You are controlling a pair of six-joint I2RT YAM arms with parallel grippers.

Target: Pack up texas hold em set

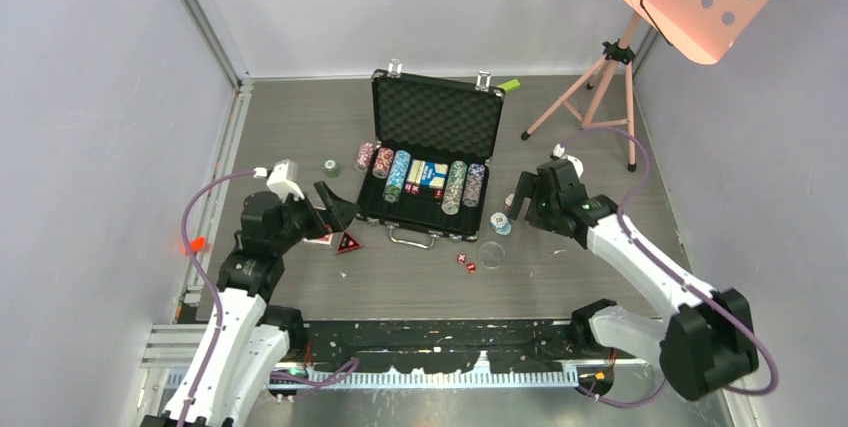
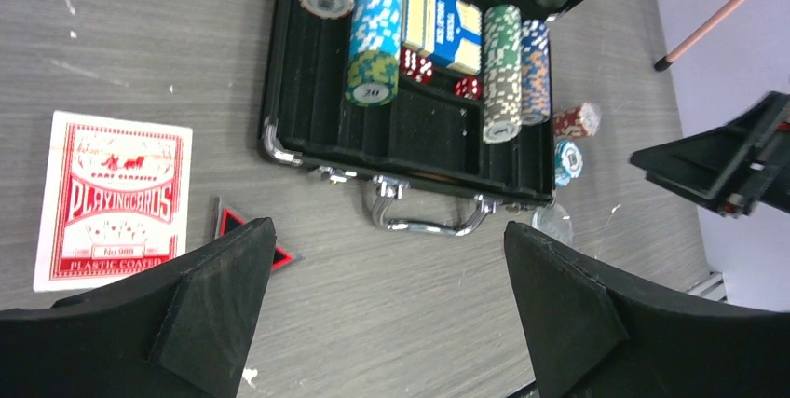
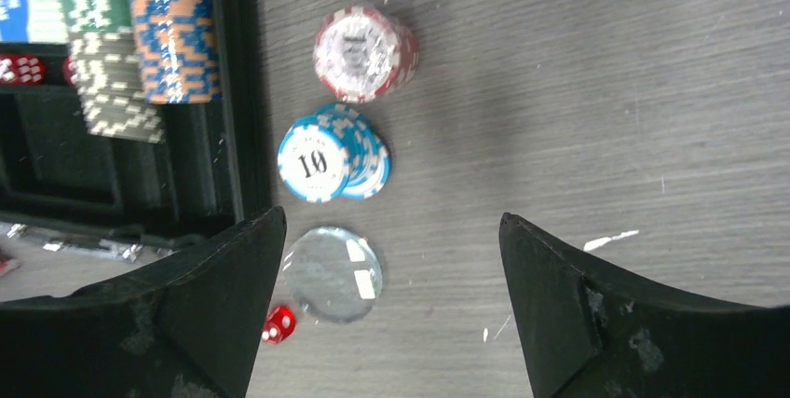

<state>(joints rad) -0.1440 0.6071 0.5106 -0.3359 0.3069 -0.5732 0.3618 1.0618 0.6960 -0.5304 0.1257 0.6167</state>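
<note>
I am hovering my left gripper wide open and empty over the red-backed card deck and red triangle, both lying on the table just left of the open briefcase. My right gripper is hanging likewise spread and empty above the blue chip stack, red chip stack, clear disc and a die. I am judging the chips rigid, slick and loosely stacked (likely to spill), so I am planning to pinch across a stack's sides. The thin disc looks hardest, needing an edge grip.
</note>
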